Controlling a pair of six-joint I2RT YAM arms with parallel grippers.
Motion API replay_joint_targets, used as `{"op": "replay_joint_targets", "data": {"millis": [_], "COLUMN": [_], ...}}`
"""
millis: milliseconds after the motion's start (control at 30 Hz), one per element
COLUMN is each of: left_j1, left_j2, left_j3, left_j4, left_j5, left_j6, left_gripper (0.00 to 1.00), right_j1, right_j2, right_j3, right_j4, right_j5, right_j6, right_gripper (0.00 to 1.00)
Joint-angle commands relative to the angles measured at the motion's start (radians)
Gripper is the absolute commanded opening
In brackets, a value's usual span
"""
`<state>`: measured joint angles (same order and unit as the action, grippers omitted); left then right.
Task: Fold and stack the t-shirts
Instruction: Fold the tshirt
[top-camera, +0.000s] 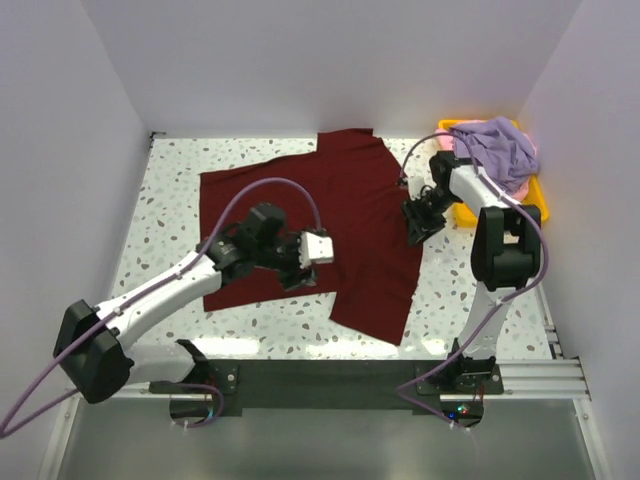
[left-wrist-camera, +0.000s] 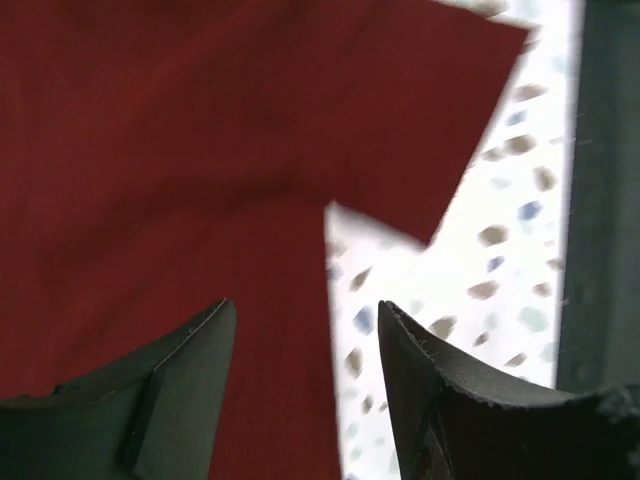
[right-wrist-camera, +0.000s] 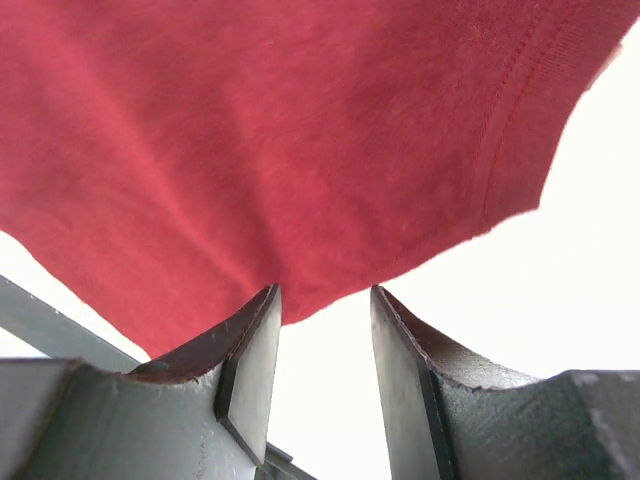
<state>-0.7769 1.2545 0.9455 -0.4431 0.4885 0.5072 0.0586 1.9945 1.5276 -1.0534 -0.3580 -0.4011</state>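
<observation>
the left gripper (top-camera: 298, 276) hovers over the near-left part of the maroon t-shirt (top-camera: 340, 210), its jaws spread with nothing between them and only cloth and speckled bench (top-camera: 165, 230) below. the shirt lies flat and open in the middle of the bench. it is light, limp cloth that will sag and crease when lifted and slide a little on the smooth top, so it is best pinched at a hem, sleeve edge or corner, two points at once to keep a fold line straight. its long axis seems to run left to right, hem toward the left wall and sleeves toward the far and near sides, though the collar is not clear. the right gripper (top-camera: 416, 230) sits at the shirt's right edge, jaws apart, pinching nothing. farther right, a lavender t-shirt (top-camera: 497, 145) is heaped in a yellow tray (top-camera: 446, 126).
</observation>
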Motion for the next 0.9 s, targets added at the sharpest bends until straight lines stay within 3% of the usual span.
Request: {"op": "replay_joint_targets", "data": {"millis": [0,167,333,567,867], "left_j1": [0.167,0.402,0.565,0.691,0.844], "left_j2": [-0.026,0.045,0.154,0.244,0.473], "left_j3": [-0.045,-0.074,-0.068,-0.145,-0.073], "left_j4": [-0.107,-0.19,-0.307,-0.276,-0.181], "left_j5": [-0.056,-0.125,-0.125,-0.267,-0.383], "left_j6": [-0.007,0.024,0.122,0.183,0.208], "left_gripper": [0.63,0.6,0.59,0.59,0.57], "right_j1": [0.0,0.013,0.033,0.075,0.116], "right_j2": [-0.118,-0.129,-0.131,-0.152,-0.109], "right_j3": [0.008,-0.067,-0.147,-0.271,-0.316], "right_j4": [-0.043,-0.023,0.009,0.073,0.148], "right_j5": [-0.007,0.007,0.028,0.076,0.152], "right_j6": [-0.053,-0.058,-0.064,-0.061,-0.044], "right_gripper": [0.45,0.44,0.44,0.44,0.44]}}
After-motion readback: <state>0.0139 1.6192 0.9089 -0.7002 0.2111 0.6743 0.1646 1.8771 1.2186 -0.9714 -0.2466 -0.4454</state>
